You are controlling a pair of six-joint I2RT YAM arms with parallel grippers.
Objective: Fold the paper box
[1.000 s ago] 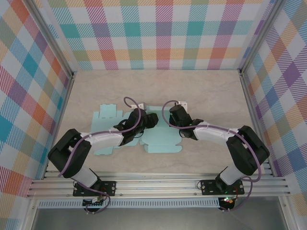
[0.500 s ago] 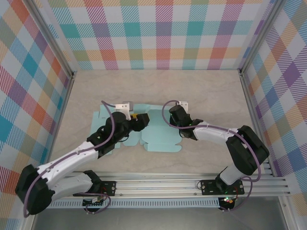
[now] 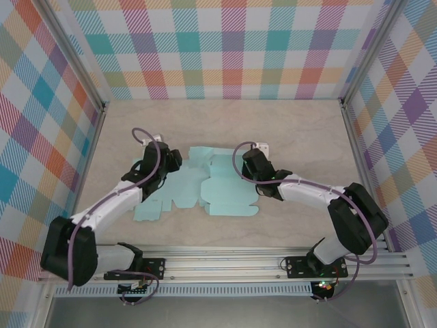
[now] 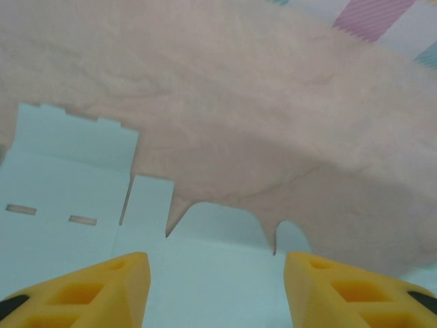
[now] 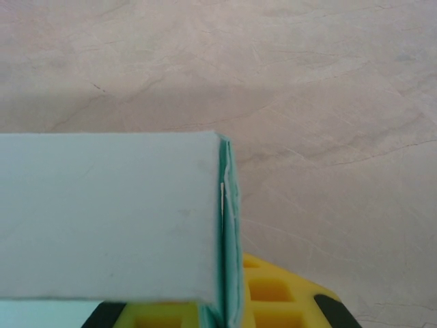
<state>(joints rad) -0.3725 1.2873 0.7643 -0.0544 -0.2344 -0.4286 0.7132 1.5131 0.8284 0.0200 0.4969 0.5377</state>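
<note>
Left jaws gape empty, arm [image 3: 113, 202] stretched over the paper box [image 3: 229, 195]; right jaws pinch its raised flap [image 5: 109, 219].

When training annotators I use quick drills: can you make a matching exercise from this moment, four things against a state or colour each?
Things:
1. left gripper
2. right gripper
3. box
4. table

States or colours:
A. pale marbled stone look
B. light teal, mostly unfolded
C. open, over flat flaps
D. shut on a folded-up edge of the box

Pairs: 1-C, 2-D, 3-B, 4-A
</note>
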